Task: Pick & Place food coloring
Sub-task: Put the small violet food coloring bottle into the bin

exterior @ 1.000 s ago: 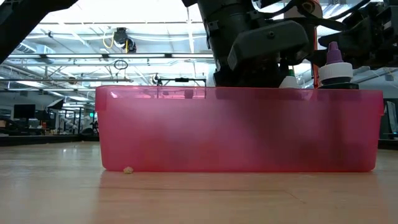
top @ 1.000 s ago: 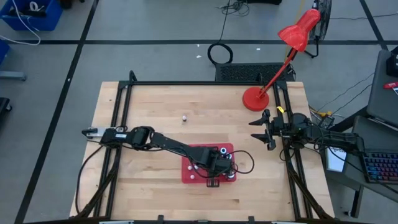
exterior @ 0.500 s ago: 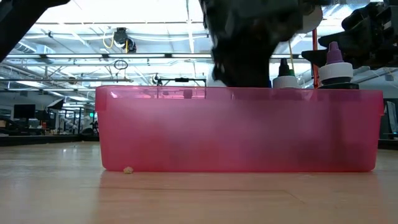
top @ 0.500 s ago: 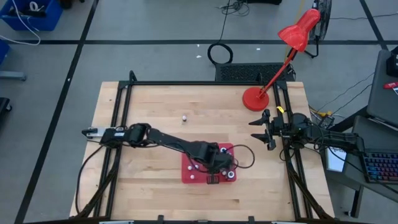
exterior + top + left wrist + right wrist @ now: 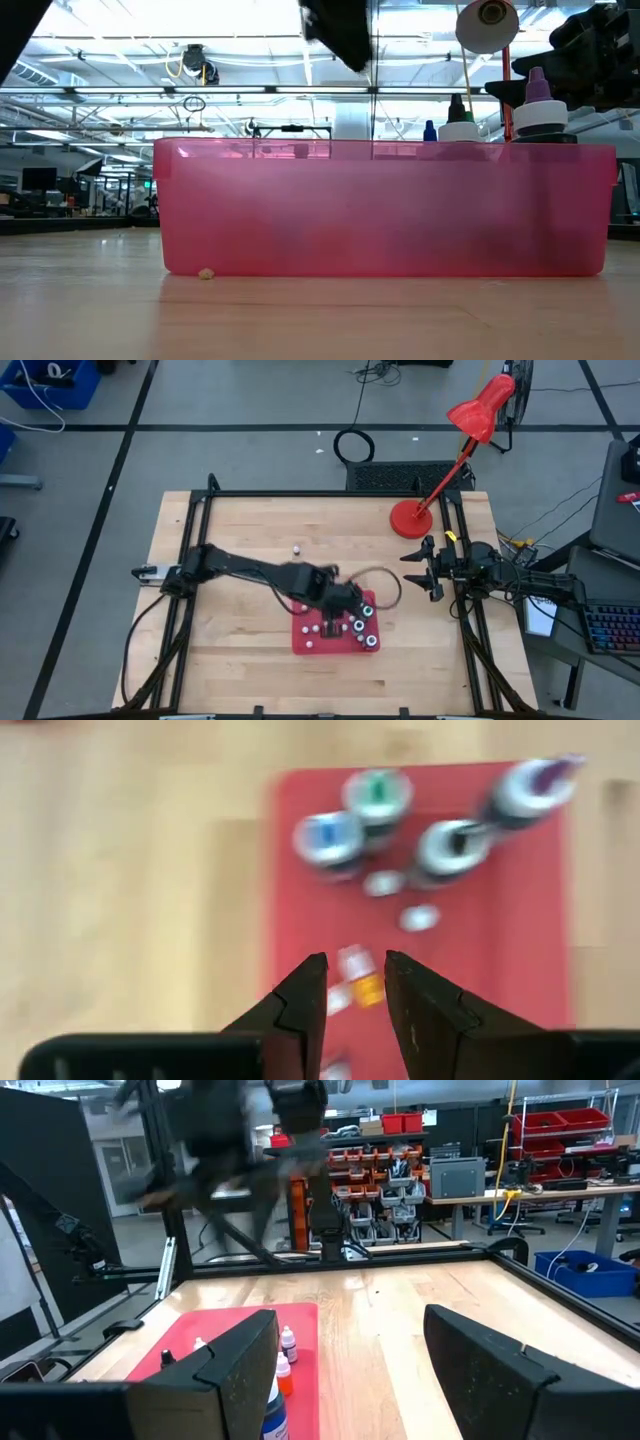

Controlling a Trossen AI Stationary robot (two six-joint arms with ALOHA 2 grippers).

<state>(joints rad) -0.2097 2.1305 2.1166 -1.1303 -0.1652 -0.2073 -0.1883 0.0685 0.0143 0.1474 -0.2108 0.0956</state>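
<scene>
A wooden table (image 5: 250,660) seen from above, with a shallow red tray (image 5: 303,641) near its front middle. The food coloring (image 5: 378,795) is a cluster of tiny bottles standing in the tray: in the left wrist view, dark-bodied ones with white caps marked green, blue and black, one with a purple tip, and smaller pale and orange ones nearer the camera. From table height only a few caps and nozzles (image 5: 460,120) rise above the tray's translucent pink wall. One more small white bottle (image 5: 297,548) stands alone on the bare wood, well apart from the tray, toward the back.

The left gripper (image 5: 338,603) hangs blurred above the tray's back edge, the arm stretched across from the table's left side. Its jaws stand narrowly apart with nothing between them; the bottles lie below, untouched.

The right gripper (image 5: 422,568) waits at the table's right edge, jaws wide open and empty. A red desk lamp (image 5: 410,518) stands on the back right corner, its shade leaning out past the table.
</scene>
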